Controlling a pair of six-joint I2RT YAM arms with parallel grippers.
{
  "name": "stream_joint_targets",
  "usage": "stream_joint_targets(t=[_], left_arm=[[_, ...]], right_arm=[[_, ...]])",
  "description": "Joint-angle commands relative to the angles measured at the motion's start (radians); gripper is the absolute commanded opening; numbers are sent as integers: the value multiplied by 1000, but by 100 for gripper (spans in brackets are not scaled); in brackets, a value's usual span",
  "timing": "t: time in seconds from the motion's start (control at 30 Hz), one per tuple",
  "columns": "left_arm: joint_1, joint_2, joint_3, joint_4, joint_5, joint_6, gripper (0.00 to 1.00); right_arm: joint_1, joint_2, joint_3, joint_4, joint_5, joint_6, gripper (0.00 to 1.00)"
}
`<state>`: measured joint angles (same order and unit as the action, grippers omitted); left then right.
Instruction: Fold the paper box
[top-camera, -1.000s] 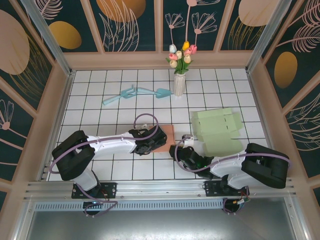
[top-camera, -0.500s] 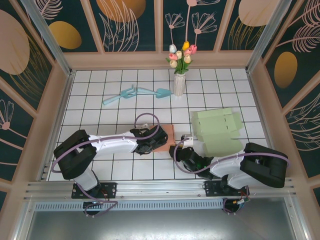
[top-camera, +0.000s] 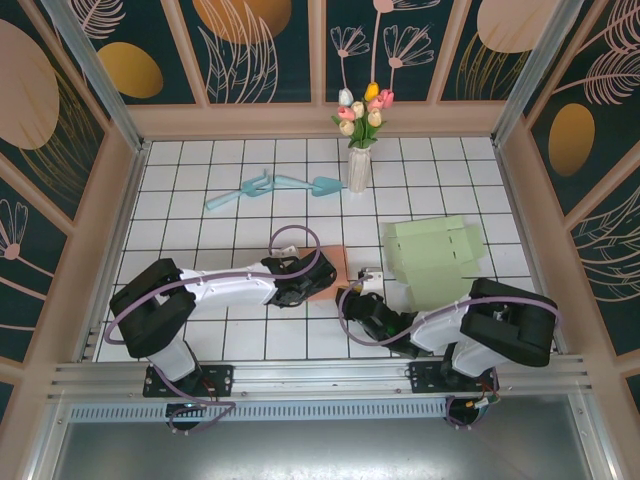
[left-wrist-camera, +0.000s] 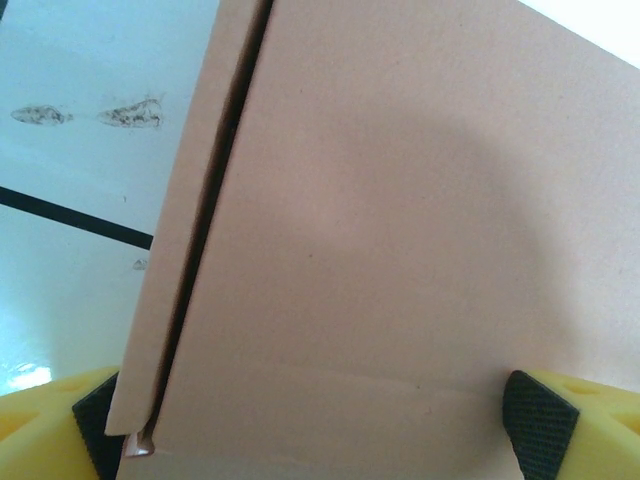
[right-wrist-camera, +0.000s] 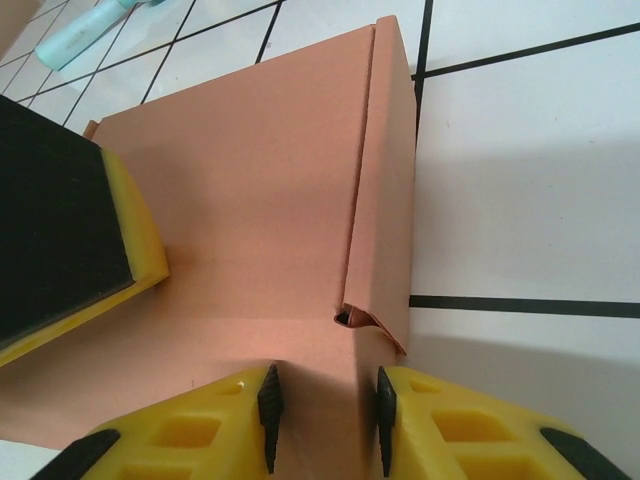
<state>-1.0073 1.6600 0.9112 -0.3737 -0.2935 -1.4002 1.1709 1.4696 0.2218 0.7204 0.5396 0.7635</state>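
The paper box is salmon-brown card, matt and smooth, with a slightly crumpled fold at its 5 o'clock corner. The right gripper has fingers of yellow moulded plastic with a faint sheen and ribbed black pads. The left gripper is of the same plastic, and its pads are cross-hatched and dull. The table is glossy white. At 2 o'clock from the box, a green sheet looks like matt card. The frame rail at 6 o'clock is brushed metal.
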Motion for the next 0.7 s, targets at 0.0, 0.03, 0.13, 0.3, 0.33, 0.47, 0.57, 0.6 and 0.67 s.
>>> stream_joint_targets(t=[0.0,0.03,0.13,0.3,0.33,0.47,0.57,0.6,0.67], left_arm=[[9,96,-62,-210,20,28,94],[9,99,-60,-212,19,30,94],[9,111,-55,-221,11,35,94],[9,123,-45,-247,-10,46,94],[9,125,-40,-260,-20,47,94],[9,130,-31,-284,-44,56,94],[9,144,-26,-283,-44,72,94],[9,149,-26,-282,-44,80,94],[9,155,-26,-285,-50,87,94]], right_arm=[[4,65,-27,-210,-36,-18,34],[4,67,-26,-208,-40,-18,35],[4,63,-30,-197,-48,-17,35],[3,40,-29,-198,-52,-21,36],[3,34,-27,-201,-53,-23,36],[3,15,-24,-213,-51,-28,36],[0,12,-22,-217,-47,-34,36],[-2,12,-20,-220,-46,-36,36],[-4,12,-15,-228,-47,-41,36]])
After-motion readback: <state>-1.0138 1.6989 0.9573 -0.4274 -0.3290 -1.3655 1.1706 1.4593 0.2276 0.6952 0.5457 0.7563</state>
